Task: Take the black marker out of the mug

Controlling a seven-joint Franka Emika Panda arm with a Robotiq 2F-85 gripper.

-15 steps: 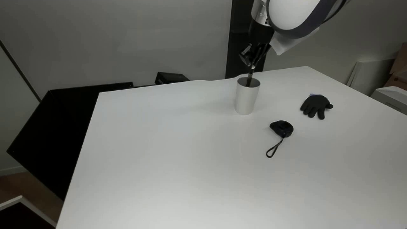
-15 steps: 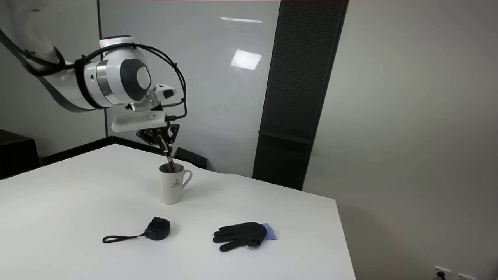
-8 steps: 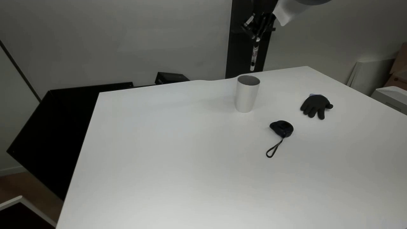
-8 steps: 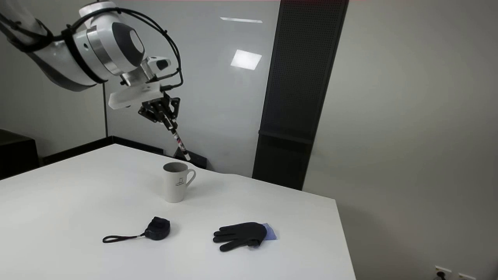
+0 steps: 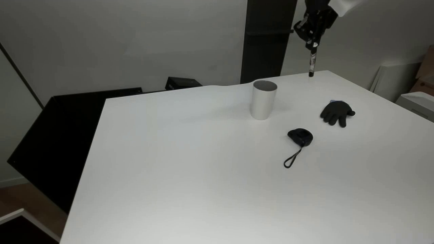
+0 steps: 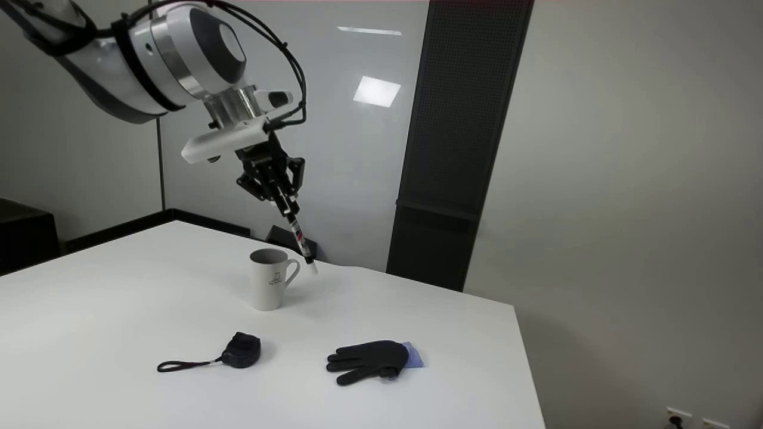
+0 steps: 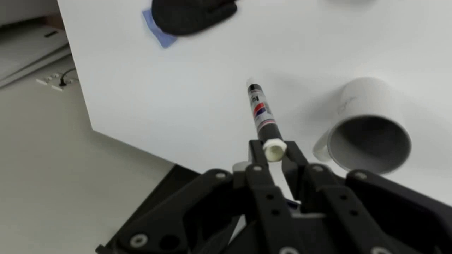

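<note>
The black marker with a white label band shows in both exterior views (image 5: 312, 62) (image 6: 301, 238) and in the wrist view (image 7: 260, 109). My gripper (image 5: 313, 44) (image 6: 289, 213) (image 7: 273, 145) is shut on its upper end; the marker hangs tip down and slightly tilted, outside the mug and above the table. The white mug (image 5: 261, 105) (image 6: 266, 289) stands upright on the table, its handle on the gripper's side. In the wrist view the mug (image 7: 370, 93) is to the right of the fingers, and nothing shows in its visible inside.
A black tape measure (image 5: 300, 136) (image 6: 241, 350) with a strap lies in front of the mug. A black glove (image 5: 336, 113) (image 6: 371, 359) (image 7: 190, 17) with a blue piece (image 6: 412, 356) (image 7: 158, 30) under it lies nearby. The white table (image 6: 465, 351) ends behind the mug, before a wall.
A second ago the marker was inside the mug in my gripper. It has been lifted out and carried sideways past the handle, then somewhat lower. The mug has shifted slightly.
</note>
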